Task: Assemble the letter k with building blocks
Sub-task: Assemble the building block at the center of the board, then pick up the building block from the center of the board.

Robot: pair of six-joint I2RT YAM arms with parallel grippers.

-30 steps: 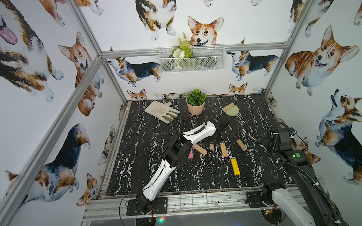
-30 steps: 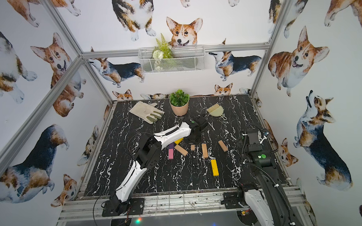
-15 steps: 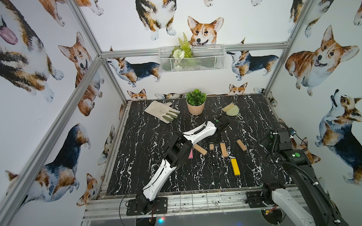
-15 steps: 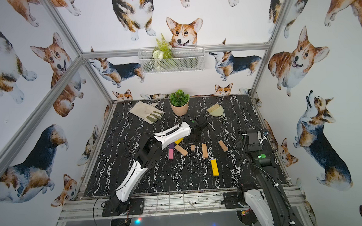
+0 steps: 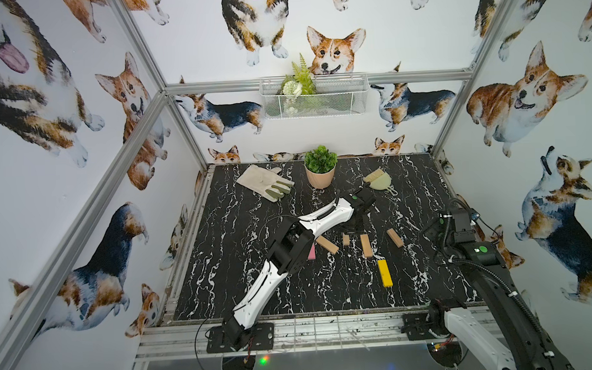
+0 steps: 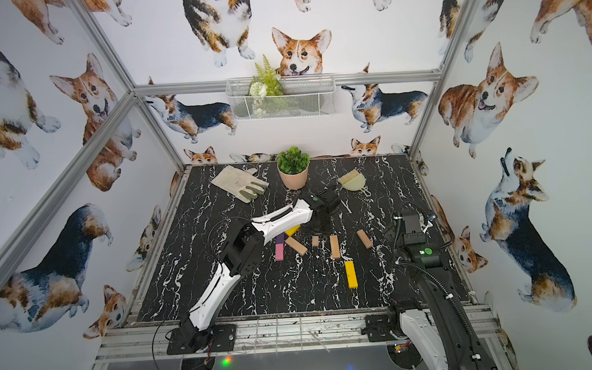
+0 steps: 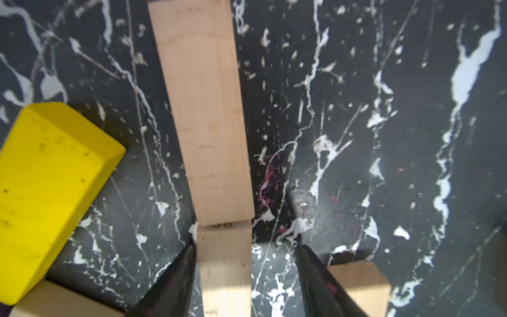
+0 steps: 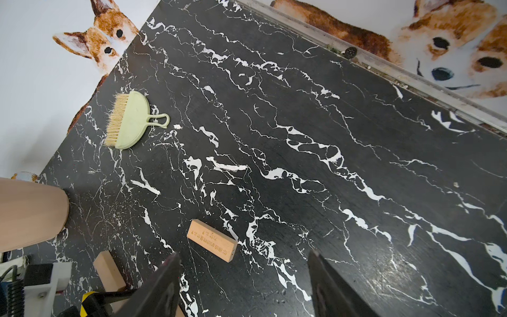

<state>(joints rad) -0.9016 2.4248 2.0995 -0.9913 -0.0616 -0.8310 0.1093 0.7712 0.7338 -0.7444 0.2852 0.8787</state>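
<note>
Stem blocks: in the left wrist view I see a far tan wooden bar and a near tan wooden bar flat on the black marbled desk, end to end and touching.
Left gripper: the left gripper is down at the desk with its jaws apart around the near bar. One finger is against its side and the other is clear of it.
Beside it: a yellow wooden block touches a slanted tan bar.
Loose blocks: a pink bar, a purple bar, two more tan bars and a second yellow bar nearest the front.
Right gripper: the right gripper hovers over the desk's right side, jaws apart, nothing between them.
Back edge: a pale green hand brush, a potted plant and a work glove.
</note>
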